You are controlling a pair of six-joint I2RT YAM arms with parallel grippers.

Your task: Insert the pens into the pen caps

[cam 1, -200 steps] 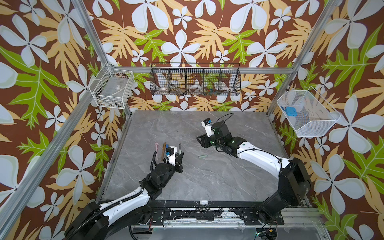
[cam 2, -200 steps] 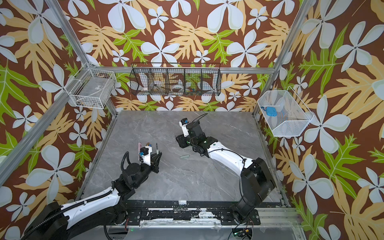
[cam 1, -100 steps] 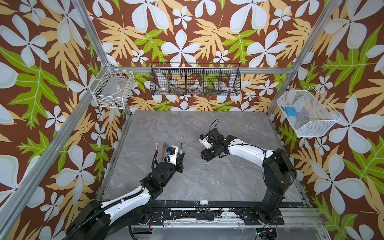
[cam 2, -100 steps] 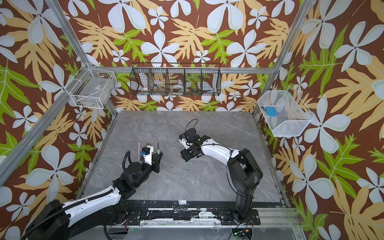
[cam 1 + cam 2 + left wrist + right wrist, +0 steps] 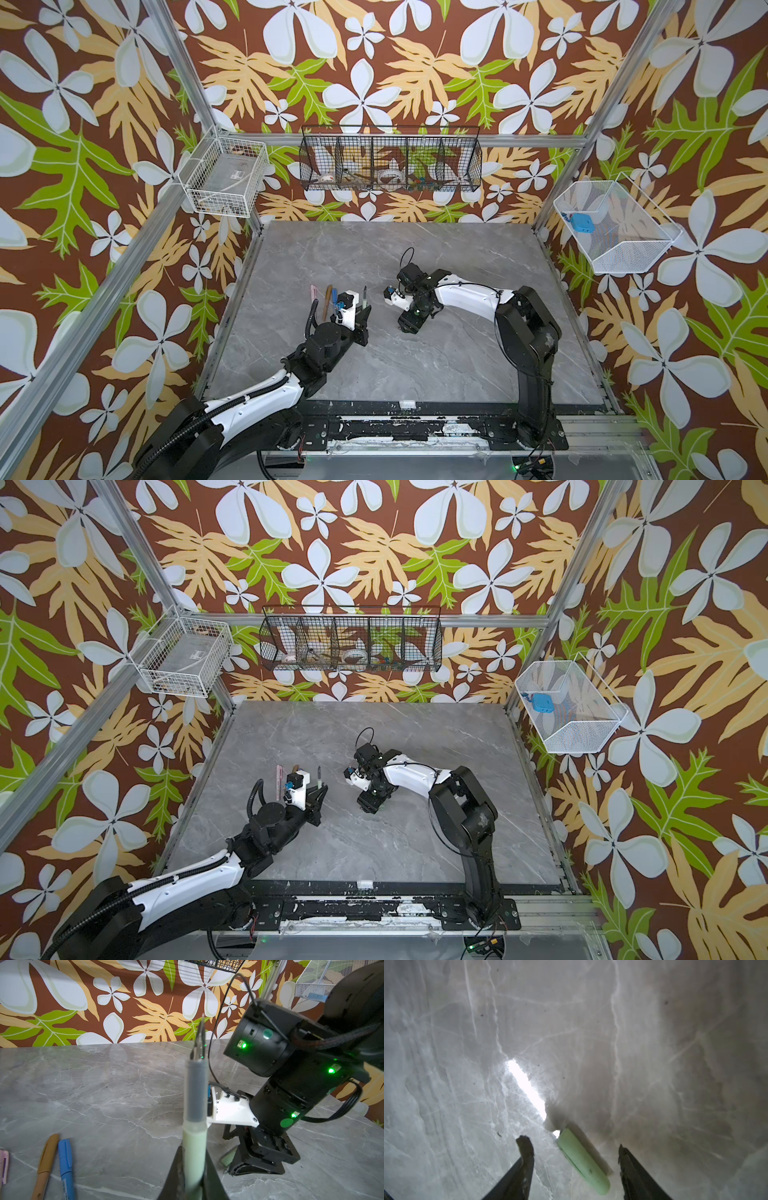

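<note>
While left jaws are gripping the pen point(image 5: 195, 1095) | right jaws are standing open astride the cap point(image 5: 583, 1164) | cap is lying slantwise between them

At bottom centre the left gripper point(image 5: 194, 1159) clamps a pale green pen point(image 5: 195, 1105) upright — grey grip, dark tip. Lower left, a brown pen point(image 5: 46, 1163) and blue pen point(image 5: 66, 1167) lie side by side on the marble table point(image 5: 104, 1084) — a light green cap point(image 5: 228, 1158) lies lower right.

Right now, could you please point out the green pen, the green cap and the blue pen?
green pen point(image 5: 195, 1147): left wrist view, pale barrel.
green cap point(image 5: 583, 1164): right wrist view, mid-body.
blue pen point(image 5: 66, 1168): left wrist view, visible middle.
</note>
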